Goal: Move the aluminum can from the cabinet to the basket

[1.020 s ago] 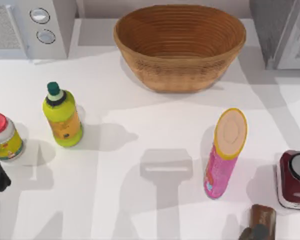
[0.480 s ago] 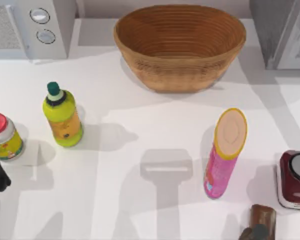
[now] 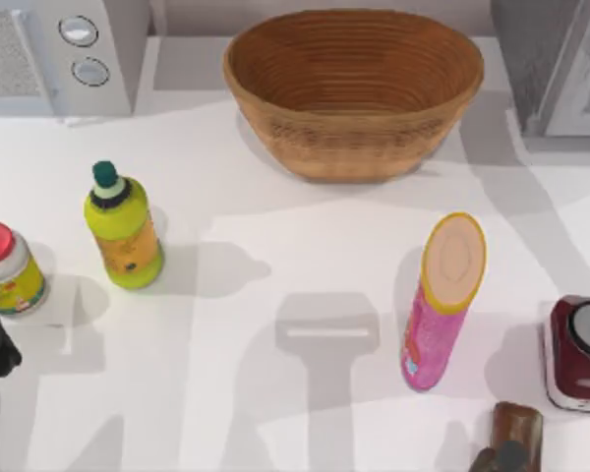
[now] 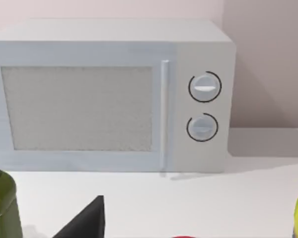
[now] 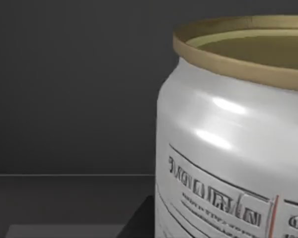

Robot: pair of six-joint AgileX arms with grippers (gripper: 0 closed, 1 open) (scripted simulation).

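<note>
I count one basket (image 3: pixel 354 88), one cabinet (image 3: pixel 556 64), one white microwave (image 4: pixel 109 94) with two round knobs (image 4: pixel 204 87), one aluminum can (image 5: pixel 238 144), one green bottle (image 3: pixel 123 228), one red-lidded jar (image 3: pixel 8 267), one pink tube (image 3: pixel 441 305) and one maroon container (image 3: pixel 580 352).

Plenty of open table (image 3: pixel 305 246) in the middle, between the green bottle (image 3: pixel 124 228) on the left and the pink tube (image 3: pixel 441 301) on the right. The basket (image 3: pixel 354 90) sits at the back with nothing over its mouth. The dark red jar (image 3: pixel 580 352) crowds the right edge, just beside the tube. Cabinet (image 3: pixel 551 64) sits back right; inside, the aluminum can (image 5: pixel 233 148) stands close before dark walls.
</note>
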